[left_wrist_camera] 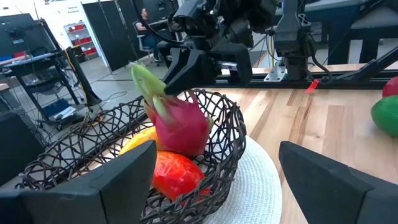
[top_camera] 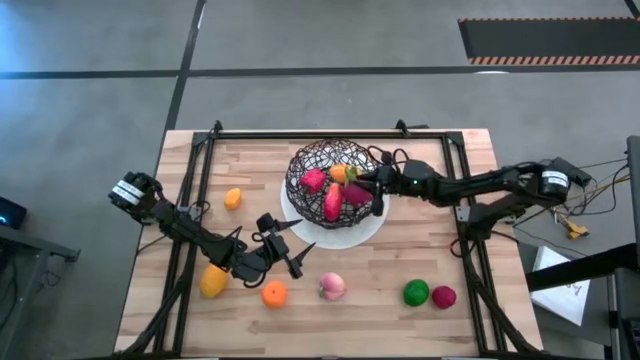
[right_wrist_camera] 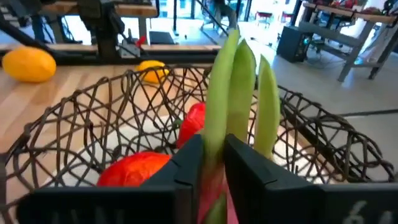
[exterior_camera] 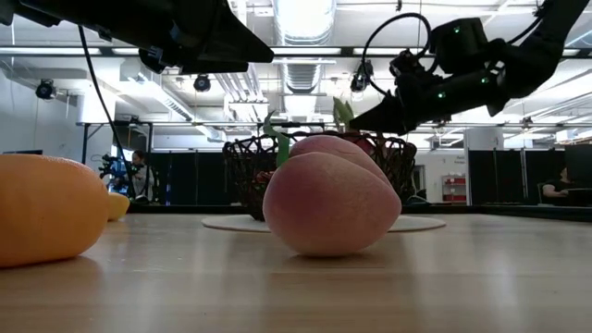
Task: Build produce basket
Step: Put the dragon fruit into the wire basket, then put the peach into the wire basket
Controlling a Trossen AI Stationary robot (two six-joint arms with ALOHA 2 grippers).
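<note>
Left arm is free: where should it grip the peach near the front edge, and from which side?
Grip the peach across its round middle, coming straight down from above. It sits alone on the table, apart from the orange, so open fingers fit either side. The left gripper hangs open close by.

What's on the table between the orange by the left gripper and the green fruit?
In the high view, only the pink peach lies between the orange and green fruit.
</note>
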